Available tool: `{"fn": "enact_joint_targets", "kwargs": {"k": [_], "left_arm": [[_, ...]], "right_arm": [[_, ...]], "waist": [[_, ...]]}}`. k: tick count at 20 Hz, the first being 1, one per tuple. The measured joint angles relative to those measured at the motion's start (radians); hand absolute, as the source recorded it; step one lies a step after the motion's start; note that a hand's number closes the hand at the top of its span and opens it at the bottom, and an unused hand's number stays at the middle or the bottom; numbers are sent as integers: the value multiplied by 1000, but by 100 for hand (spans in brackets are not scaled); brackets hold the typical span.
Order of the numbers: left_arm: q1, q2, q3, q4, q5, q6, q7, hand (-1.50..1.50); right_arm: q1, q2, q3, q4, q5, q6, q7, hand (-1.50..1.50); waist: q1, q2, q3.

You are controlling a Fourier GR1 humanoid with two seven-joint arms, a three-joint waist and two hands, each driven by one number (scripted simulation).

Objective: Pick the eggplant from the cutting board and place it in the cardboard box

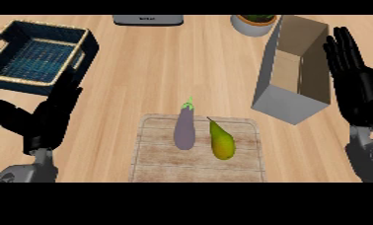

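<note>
At lower centre of the frame the eggplant [184,129] lies on the cutting board [157,157], beside a pear [221,141]. The cardboard box [287,103] stands upper right. The left robot hand [51,115] and right robot hand [353,81] show straight fingers, holding nothing. The label on the appliance [147,19] is unreadable.

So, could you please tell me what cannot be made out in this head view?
Grey appliance: head view, cut off by the top edge; label too small to read.
Potted plant: head view, leaves cut off by the top edge.
Cutting board: head view, near edge cut off at the bottom.
Eggplant: head view, underside hidden by its own body.
</note>
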Motion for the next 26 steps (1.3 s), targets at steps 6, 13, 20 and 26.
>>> {"fn": "enact_joint_targets", "kwargs": {"k": [6,13,20,26], "left_arm": [[-2,92,-68,6,-173,-16,-80,0],[3,146,-129,38,-292,-25,-115,0],[-20,138,-180,62,-356,-26,-141,0],[-50,123,-203,88,-376,-38,-153,0]], "right_arm": [[152,-34,52,-93,111,-105,104,-150],[387,-47,99,-158,364,-358,159,-150],[490,-199,299,-374,640,-299,406,-150],[421,-262,399,-581,741,-130,805,-150]], "waist": [[-37,33,21],[-81,38,24],[-28,49,19],[9,55,17]]}}
